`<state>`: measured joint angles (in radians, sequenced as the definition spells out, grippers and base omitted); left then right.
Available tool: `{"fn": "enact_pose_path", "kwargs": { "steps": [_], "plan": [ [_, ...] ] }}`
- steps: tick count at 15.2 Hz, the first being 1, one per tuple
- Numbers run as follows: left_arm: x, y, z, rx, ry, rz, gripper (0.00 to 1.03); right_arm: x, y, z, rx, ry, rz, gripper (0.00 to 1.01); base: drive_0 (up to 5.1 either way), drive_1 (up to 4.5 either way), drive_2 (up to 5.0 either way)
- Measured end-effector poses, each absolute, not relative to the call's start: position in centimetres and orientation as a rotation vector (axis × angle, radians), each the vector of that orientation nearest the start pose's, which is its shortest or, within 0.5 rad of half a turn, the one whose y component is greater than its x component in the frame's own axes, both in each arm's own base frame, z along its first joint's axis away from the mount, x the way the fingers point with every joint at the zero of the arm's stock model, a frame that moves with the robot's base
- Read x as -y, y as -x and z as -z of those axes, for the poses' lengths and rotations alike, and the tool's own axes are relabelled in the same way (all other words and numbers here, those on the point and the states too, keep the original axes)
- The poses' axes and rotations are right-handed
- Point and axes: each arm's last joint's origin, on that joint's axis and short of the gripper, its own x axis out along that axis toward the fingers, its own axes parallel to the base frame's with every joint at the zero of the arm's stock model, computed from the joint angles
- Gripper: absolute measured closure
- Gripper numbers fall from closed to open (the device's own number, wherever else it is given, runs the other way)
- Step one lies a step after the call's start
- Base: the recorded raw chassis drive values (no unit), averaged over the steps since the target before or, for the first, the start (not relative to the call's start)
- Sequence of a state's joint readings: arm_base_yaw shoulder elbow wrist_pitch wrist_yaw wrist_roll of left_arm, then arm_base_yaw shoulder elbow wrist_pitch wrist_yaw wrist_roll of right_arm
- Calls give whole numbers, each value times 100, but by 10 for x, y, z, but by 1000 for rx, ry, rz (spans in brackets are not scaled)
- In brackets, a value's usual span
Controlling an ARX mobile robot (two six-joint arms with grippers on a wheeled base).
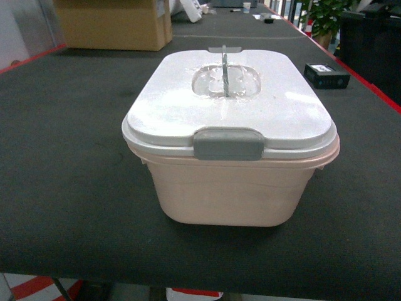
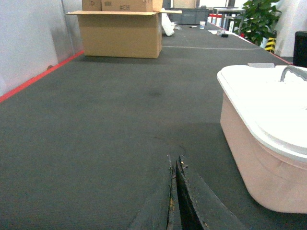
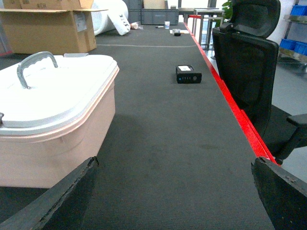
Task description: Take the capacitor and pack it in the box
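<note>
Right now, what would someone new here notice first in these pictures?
A pale pink box with a closed white lid and upright grey handle sits mid-table on the dark mat. Behind it to the right lies a small black device; a cardboard carton stands at far left.

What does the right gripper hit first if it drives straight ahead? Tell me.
Probably nothing nearby: between the open right gripper fingers lies bare table mat. The small black device sits roughly in line farther on, the box off to the left. Depth is uncertain.
</note>
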<state>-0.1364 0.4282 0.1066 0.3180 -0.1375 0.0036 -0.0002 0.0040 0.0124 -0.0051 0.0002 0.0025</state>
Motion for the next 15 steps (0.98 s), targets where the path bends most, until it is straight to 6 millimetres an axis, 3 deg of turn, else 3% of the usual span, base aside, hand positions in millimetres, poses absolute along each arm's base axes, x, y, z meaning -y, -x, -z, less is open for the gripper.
{"fn": "enact_pose_path", "kwargs": {
  "steps": [3,9,15],
  "plan": [
    [0,-121,-183,-6,-4,-10,101,0,-97,-167,4,-2,1,3,0,0,0],
    [0,-111,-170,3,-1,2,101,0,-97,-167,3,-2,0,3,0,0,0],
    [0,-97,-170,14,0,-1,101,0,-97,-167,4,-2,0,3,0,0,0]
  ]
}}
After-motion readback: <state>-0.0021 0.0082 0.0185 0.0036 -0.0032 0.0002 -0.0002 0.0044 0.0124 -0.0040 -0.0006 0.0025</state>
